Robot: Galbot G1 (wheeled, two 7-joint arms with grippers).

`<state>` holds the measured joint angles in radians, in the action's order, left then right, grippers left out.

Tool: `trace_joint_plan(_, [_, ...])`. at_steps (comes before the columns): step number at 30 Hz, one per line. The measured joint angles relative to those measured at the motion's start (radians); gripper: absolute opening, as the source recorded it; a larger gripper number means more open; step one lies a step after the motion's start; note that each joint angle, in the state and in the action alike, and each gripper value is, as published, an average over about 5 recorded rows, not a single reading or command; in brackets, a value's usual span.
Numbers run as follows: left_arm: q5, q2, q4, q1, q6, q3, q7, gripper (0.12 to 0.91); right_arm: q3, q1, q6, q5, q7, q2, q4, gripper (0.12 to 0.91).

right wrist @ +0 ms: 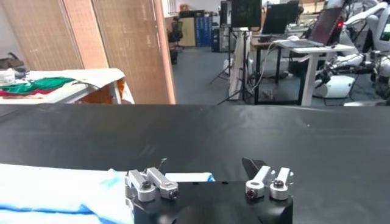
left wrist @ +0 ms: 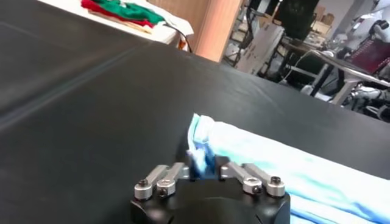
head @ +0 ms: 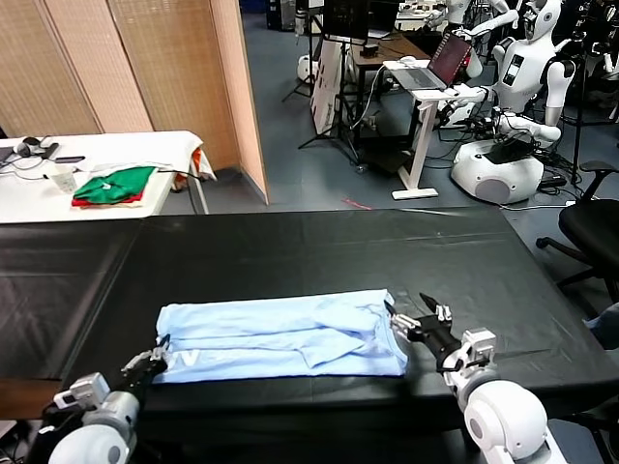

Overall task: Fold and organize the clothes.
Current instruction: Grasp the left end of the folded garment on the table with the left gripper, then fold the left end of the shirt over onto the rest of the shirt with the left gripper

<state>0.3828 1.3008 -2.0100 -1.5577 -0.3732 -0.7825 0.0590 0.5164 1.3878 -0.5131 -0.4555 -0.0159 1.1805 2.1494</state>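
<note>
Two hands (head: pixel 158 354) (head: pixel 414 315), one blue T-shirt (head: pixel 280 335), left hand apparently pinching it.

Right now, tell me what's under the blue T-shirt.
The T-shirt lies folded flat on the black table; only that black surface shows around it. Whatever sits beneath the cloth itself is covered and cannot be seen.
</note>
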Motion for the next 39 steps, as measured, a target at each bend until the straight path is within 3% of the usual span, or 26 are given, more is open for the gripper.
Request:
trace_joint_plan(7, [-0.231, -0.084, -0.006, -0.024, 0.079, -0.015, 0.010, 0.176, 0.005, 0.025, 0.010, 0.007, -0.003, 0.014, 0.004, 0.907])
trace_joint_plan(12, [-0.261, -0.146, -0.022, -0.029, 0.074, -0.020, 0.032, 0.176, 0.007, 0.044, 0.018, 0.026, -0.004, 0.032, 0.000, 0.907])
trace_joint_plan(18, [-0.123, -0.126, -0.113, -0.056, 0.012, 0.039, 0.071, 0.176, 0.032, 0.078, 0.040, 0.059, 0.002, 0.066, 0.011, 0.907])
trace_joint_plan(26, [0.109, -0.043, -0.207, -0.016, -0.056, 0.214, 0.129, 0.176, 0.093, 0.158, 0.101, 0.122, 0.015, 0.100, -0.005, 0.907])
trace_joint_plan(39, [0.233, 0.033, -0.158, 0.138, -0.063, 0.479, 0.122, 0.176, 0.111, 0.226, 0.131, 0.216, 0.022, 0.155, -0.009, 0.907])
